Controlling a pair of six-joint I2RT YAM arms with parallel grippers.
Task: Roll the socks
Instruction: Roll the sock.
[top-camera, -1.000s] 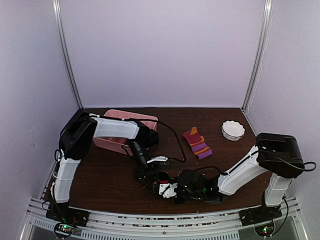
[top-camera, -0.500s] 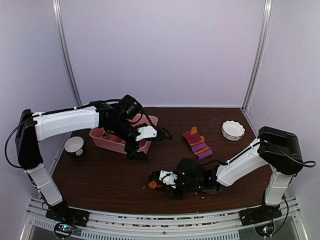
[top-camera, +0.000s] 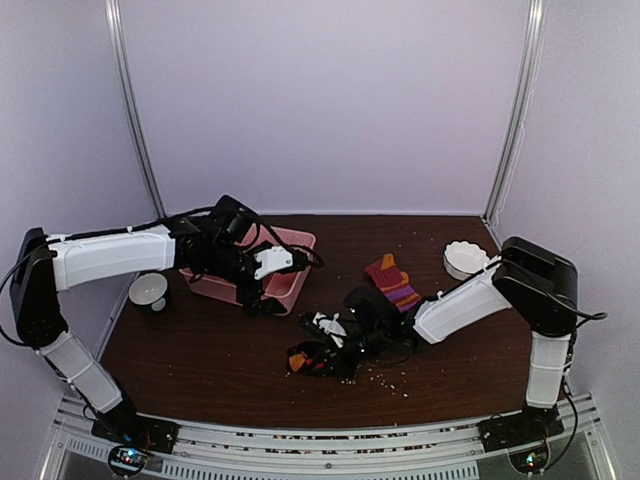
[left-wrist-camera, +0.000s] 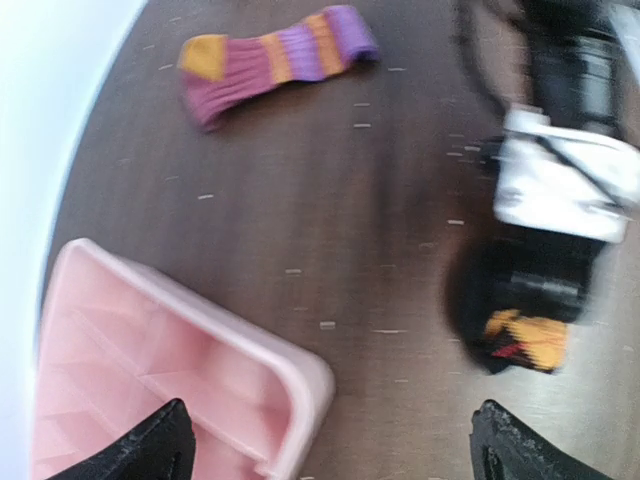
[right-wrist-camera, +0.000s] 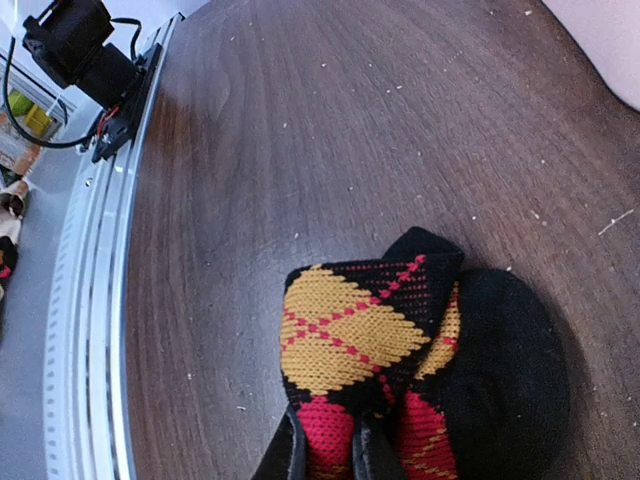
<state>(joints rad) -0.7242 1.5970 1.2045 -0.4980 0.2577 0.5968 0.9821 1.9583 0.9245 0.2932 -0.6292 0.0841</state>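
Observation:
A sock striped purple, orange and dark red (top-camera: 393, 283) lies flat on the brown table right of centre, also seen in the left wrist view (left-wrist-camera: 275, 60). A bunched black sock with yellow and red diamonds (top-camera: 306, 360) (left-wrist-camera: 520, 338) (right-wrist-camera: 400, 340) sits near the front middle. My right gripper (top-camera: 318, 350) (right-wrist-camera: 330, 455) is shut on this black sock's red part, low over the table. My left gripper (top-camera: 263, 301) (left-wrist-camera: 330, 450) hangs open over the pink tray's near right corner, holding nothing, well left of both socks.
The pink tray (top-camera: 300, 275) (left-wrist-camera: 215, 340) stands at the back left under the left arm. A white bowl (top-camera: 466, 260) sits at the back right and a small white cup (top-camera: 148, 291) at the far left. Crumbs dot the table. The metal front rail (right-wrist-camera: 90, 300) runs along the near edge.
My left gripper opened fully and drew back from the black sock toward the tray's corner. My right gripper carried the black sock left and away from the front edge.

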